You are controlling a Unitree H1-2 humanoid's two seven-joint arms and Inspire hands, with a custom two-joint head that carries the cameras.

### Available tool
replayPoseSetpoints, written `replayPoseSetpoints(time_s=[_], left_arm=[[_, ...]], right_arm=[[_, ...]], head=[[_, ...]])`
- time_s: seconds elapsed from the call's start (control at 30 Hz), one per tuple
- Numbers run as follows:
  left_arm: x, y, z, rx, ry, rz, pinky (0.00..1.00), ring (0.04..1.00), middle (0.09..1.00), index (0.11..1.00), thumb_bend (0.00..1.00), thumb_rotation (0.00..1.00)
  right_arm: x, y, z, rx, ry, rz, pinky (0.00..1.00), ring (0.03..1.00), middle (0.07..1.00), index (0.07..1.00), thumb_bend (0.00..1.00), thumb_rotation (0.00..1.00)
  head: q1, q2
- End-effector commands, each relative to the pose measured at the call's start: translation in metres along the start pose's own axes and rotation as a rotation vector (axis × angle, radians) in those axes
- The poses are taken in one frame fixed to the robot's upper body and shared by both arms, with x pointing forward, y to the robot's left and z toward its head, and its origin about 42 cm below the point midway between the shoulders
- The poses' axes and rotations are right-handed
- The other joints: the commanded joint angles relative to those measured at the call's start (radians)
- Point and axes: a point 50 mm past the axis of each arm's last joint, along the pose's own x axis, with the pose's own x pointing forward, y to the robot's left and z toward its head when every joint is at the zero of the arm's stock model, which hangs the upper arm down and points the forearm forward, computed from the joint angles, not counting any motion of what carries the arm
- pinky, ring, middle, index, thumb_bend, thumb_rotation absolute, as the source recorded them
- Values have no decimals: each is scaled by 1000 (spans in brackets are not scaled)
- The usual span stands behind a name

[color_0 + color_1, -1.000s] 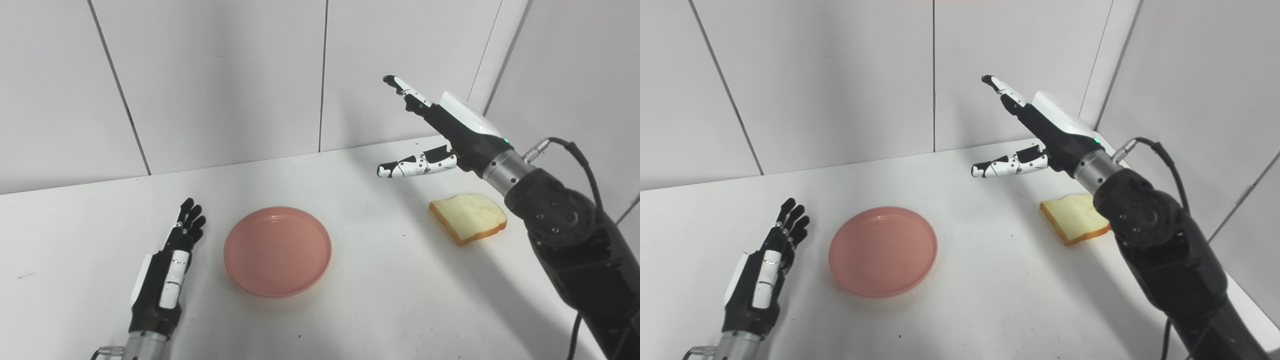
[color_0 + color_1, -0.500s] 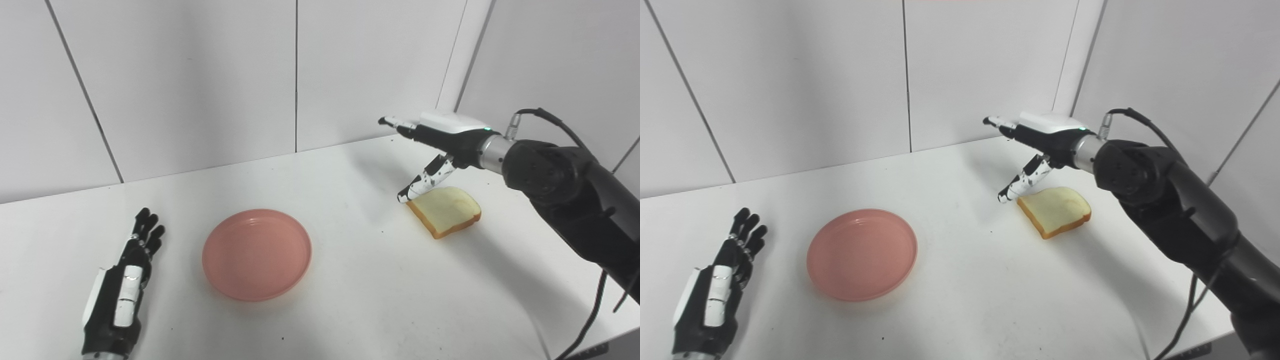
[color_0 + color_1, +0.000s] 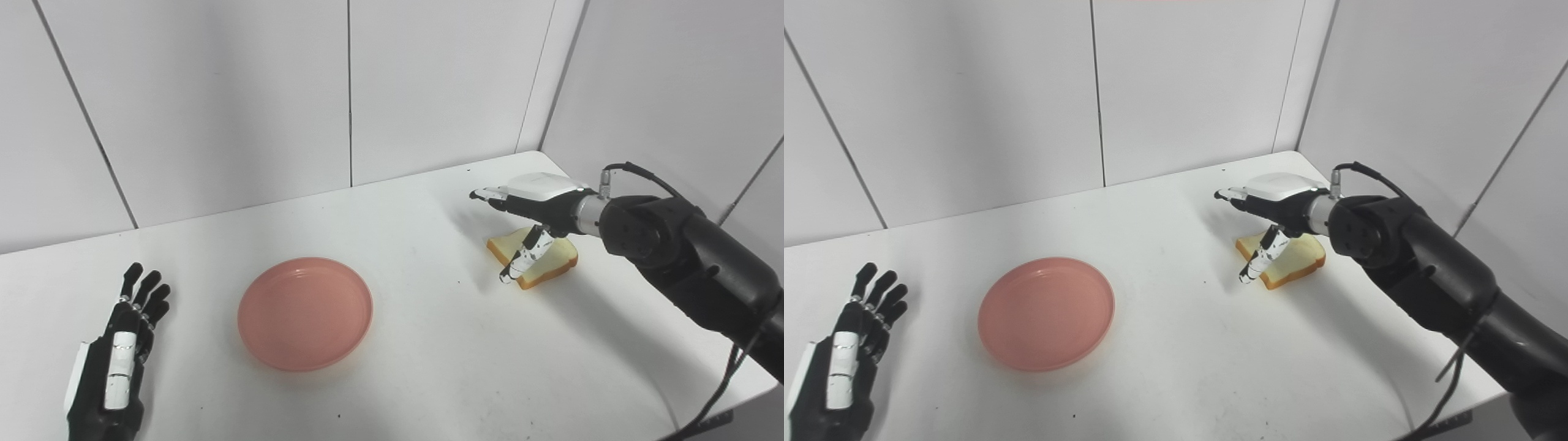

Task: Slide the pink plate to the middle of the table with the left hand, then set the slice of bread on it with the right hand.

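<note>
Right hand [image 3: 531,211] lower over white table [image 3: 429,343]

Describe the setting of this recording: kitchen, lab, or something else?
Most likely a lab test bench rather than a kitchen: a bare white table boxed in by plain white wall panels, holding only a pink plate and a slice of bread.

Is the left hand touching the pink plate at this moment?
Apart. The left eye view shows bare white table between the left hand and the pink plate; the open hand lies well to the plate's left.
</note>
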Motion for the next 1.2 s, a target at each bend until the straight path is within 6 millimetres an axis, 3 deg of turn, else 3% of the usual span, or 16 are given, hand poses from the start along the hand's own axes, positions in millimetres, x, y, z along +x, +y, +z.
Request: replayPoseSetpoints(time_s=[0.0,0.2,0.47,0.6,0.9,1.17], left_arm=[[8,5,12,20,-53,-1,949,935,951,965,751,956],[7,3,12,26,-44,6,915,914,933,943,758,921],[5,5,15,38,-49,-17,904,918,946,957,729,931],[4,5,16,36,-51,-20,914,922,951,961,722,933],[2,7,19,41,-52,-27,921,928,957,968,716,927],[-1,8,22,49,-47,-20,935,934,961,973,721,951]], right_arm=[[-10,-22,-13,-86,32,-53,972,1000,1000,1000,1000,411],[-3,-18,-30,-164,88,-8,993,1000,1000,1000,1000,401],[4,-16,-31,-163,148,65,989,1000,1000,1000,1000,417],[6,-13,-37,-146,189,99,941,1000,1000,1000,1000,400],[16,-6,-40,-176,202,132,988,1000,1000,1000,1000,432],[23,-6,-47,-177,215,116,951,1000,1000,1000,1000,325]], head=[[0,2],[2,9],[-2,16],[3,20],[3,28],[6,35]])
